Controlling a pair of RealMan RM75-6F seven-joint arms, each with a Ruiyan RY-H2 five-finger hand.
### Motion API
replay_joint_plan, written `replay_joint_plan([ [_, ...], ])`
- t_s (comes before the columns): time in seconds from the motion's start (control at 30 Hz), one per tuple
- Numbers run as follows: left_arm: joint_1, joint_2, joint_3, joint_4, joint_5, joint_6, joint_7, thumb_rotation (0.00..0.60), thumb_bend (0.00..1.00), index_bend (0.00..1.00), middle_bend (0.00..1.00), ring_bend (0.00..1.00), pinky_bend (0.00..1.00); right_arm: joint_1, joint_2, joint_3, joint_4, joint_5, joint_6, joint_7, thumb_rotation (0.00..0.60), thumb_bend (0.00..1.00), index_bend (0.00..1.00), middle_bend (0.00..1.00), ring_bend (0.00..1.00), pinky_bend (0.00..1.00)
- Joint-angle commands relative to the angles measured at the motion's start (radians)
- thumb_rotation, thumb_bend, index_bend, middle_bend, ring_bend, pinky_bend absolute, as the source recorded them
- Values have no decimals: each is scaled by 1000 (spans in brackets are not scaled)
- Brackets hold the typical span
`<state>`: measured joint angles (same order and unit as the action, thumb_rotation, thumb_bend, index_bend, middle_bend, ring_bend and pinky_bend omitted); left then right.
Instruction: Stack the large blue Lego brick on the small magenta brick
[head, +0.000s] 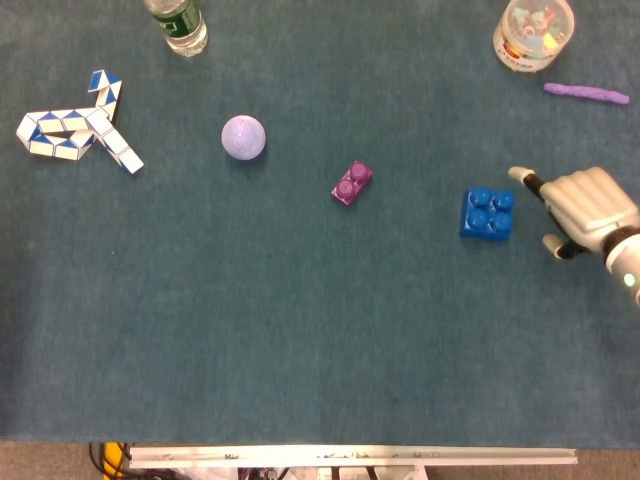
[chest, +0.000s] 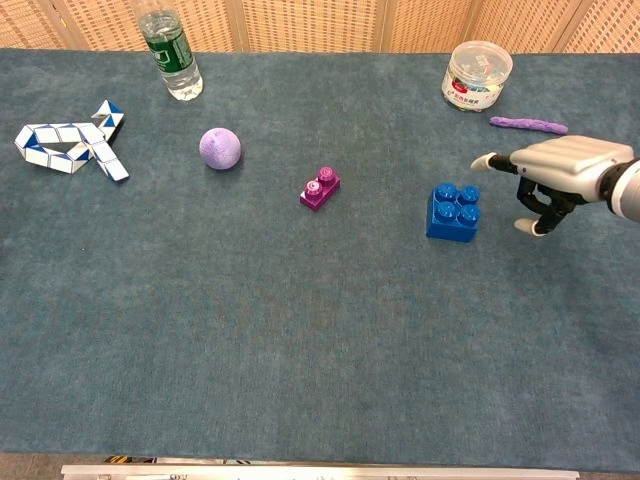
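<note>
The large blue Lego brick (head: 487, 213) (chest: 452, 211) sits studs up on the teal cloth, right of centre. The small magenta brick (head: 351, 184) (chest: 319, 188) lies to its left near the middle, with a clear gap between the two. My right hand (head: 580, 208) (chest: 555, 168) hovers just right of the blue brick, fingers apart and holding nothing; a finger reaches toward the brick's far right corner without touching it. My left hand shows in neither view.
A lilac ball (head: 243, 137) lies left of the magenta brick. A blue-and-white twist puzzle (head: 78, 129) sits far left, a green-labelled bottle (head: 177, 25) at the back left. A clear tub (head: 534, 32) and a purple strip (head: 586, 93) lie at the back right.
</note>
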<state>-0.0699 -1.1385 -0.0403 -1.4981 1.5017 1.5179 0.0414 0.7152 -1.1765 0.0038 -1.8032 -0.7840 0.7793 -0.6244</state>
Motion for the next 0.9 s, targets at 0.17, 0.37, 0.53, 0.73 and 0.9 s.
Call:
replay_joint_plan([
  [0.17, 1, 2, 0, -2, 0, 1, 1, 600, 211, 218, 203, 193, 155, 50, -52, -32, 44, 70, -6, -18, 600, 47, 63, 864, 965, 858],
  [0.37, 3, 4, 0, -1, -2, 2, -1, 600, 212, 218, 203, 193, 155, 66, -65, -58, 36, 77, 7, -20, 600, 21, 67, 866, 967, 858],
  [0.53, 2, 4, -1, 2, -2, 0, -3, 600, 211, 218, 203, 193, 155, 68, -62, -83, 16, 68, 32, -21, 600, 16, 87, 866, 969, 858],
  [0.73, 0, 4, -1, 6, 1, -1, -7, 600, 211, 218, 203, 193, 155, 62, -56, -105, -19, 47, 64, -18, 600, 16, 103, 866, 969, 858],
  [0.9, 0, 4, 1, 9, 4, -1, -10, 600, 211, 218, 204, 193, 155, 53, -45, -124, -53, 41, 93, -15, 600, 16, 105, 866, 970, 858],
])
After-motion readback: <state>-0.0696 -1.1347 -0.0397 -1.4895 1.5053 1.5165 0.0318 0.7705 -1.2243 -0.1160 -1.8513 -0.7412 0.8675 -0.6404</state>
